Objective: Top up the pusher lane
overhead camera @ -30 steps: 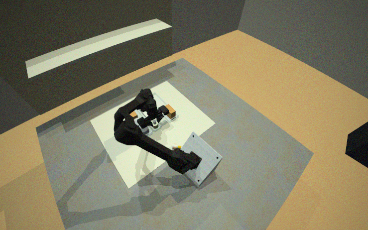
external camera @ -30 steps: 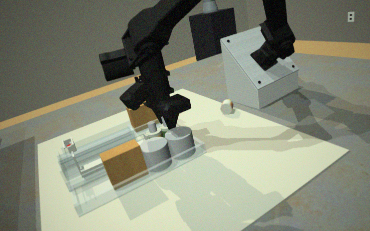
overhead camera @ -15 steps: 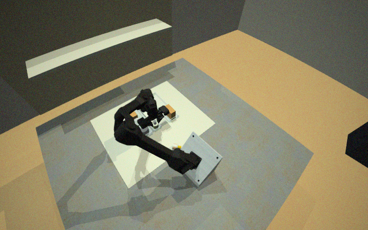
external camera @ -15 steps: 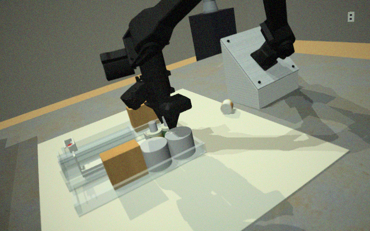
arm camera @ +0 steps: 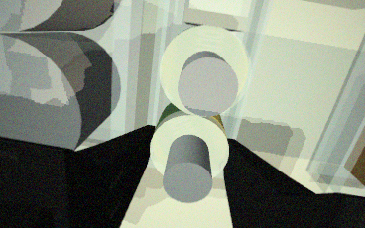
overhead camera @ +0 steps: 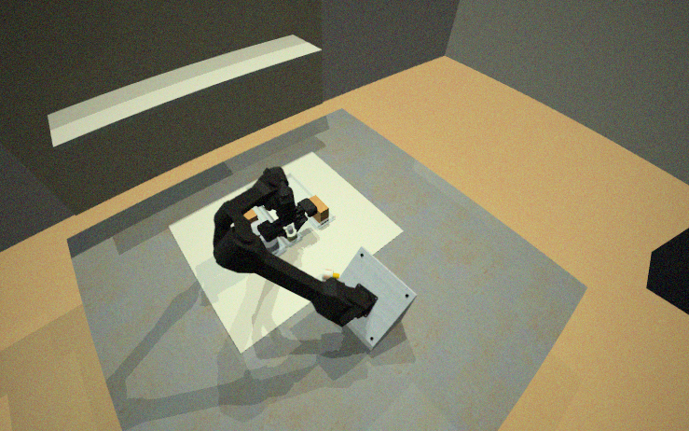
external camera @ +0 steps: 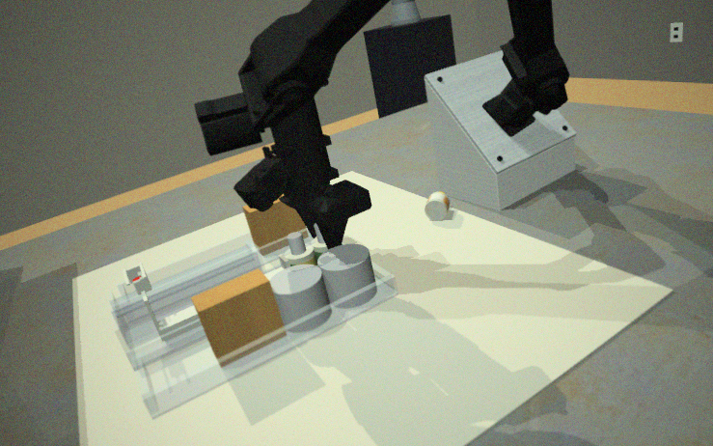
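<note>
My gripper (overhead camera: 289, 227) (external camera: 322, 241) (arm camera: 189, 140) is shut on a jar (overhead camera: 290, 232) (arm camera: 187, 185) with a pale lid, grey knob and green and yellow side, upright at the front of the clear-walled lane. In the exterior view a finger hides much of it. The matching lane jar (external camera: 298, 256) (arm camera: 207, 84) stands directly behind it; in the wrist view their lids meet or overlap. I cannot tell whether the held jar's base rests on the lane floor. The low front stop and the pusher plate are not clearly seen. A white piece with a red mark (external camera: 136, 278) is at the back.
Two grey cylinders (external camera: 300, 301) (external camera: 348, 279) and an orange-brown box (external camera: 245, 320) fill the neighbouring lane. Another box (external camera: 274, 228) (overhead camera: 319, 208) stands on the other side. A white and orange jar (external camera: 436, 208) (overhead camera: 329, 273) lies on its side near the arm's sloped base (overhead camera: 390, 278).
</note>
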Controlling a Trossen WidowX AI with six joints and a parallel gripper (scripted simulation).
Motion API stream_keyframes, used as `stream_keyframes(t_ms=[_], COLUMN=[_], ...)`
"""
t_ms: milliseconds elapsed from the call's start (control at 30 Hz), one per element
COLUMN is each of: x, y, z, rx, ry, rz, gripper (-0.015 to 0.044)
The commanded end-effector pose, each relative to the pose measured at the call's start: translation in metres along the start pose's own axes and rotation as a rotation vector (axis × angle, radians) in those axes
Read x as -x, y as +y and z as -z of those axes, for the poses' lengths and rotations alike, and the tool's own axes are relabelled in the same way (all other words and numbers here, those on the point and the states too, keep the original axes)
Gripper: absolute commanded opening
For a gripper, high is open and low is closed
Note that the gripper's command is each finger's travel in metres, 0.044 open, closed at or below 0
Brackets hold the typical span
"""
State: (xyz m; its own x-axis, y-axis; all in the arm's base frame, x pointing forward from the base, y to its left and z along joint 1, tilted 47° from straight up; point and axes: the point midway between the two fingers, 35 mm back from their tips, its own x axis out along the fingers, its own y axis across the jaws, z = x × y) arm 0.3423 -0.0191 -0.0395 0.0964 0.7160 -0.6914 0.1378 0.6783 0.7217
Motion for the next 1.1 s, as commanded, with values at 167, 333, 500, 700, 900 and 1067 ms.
stream_keyframes(t_ms=[167,333,500,700,900,1067], x=[0.0004,-0.0001,-0.0001,-0.0004,-0.0004,-0.0004], y=[0.0004,-0.0001,-0.0001,-0.0003,-0.0003,-0.0003], z=[-0.0003,0.0026,0.0026,0.0026,0.0026,0.0026], rx=[0.008,0.008,0.008,0.008,0.008,0.008], ry=[-0.010,-0.010,-0.010,-0.010,-0.010,-0.010], rz=[-0.001,-0.001,-0.001,-0.001,-0.001,-0.001], gripper=[0.0000,0.0000,0.0000,0.0053,0.0210,0.0281])
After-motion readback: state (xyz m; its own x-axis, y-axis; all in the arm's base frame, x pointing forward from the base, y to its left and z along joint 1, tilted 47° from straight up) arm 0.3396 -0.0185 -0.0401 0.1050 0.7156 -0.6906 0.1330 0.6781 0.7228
